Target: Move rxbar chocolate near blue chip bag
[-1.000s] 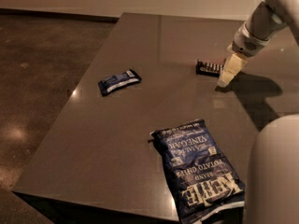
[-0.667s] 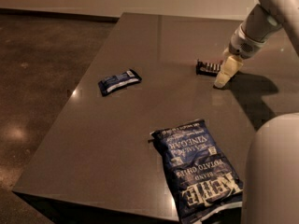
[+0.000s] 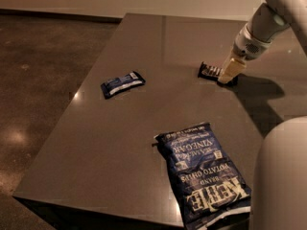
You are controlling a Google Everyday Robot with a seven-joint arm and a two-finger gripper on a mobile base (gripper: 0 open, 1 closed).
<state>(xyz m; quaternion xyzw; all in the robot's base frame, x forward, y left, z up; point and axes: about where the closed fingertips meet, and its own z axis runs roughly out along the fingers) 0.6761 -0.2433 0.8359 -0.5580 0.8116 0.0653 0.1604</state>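
The rxbar chocolate [image 3: 209, 71] is a small flat black wrapper with pale lettering, lying on the table at the right of the middle. The gripper [image 3: 226, 77] comes down from the upper right, its pale tip on the bar's right end, hiding that end. The blue chip bag [image 3: 204, 171] is a large crinkled dark-blue bag with white lettering, lying flat near the table's front edge, well in front of the bar.
A small dark blue bar wrapper with a white stripe [image 3: 123, 83] lies left of the middle. The grey table [image 3: 120, 143] has its left and front edges in view, with dark floor beyond. The robot's white body [image 3: 283, 176] fills the lower right corner.
The gripper has moved slightly left and down onto the right end of the rxbar. The bar has shifted and turned slightly; the chip bag and the blue wrapper have not moved.
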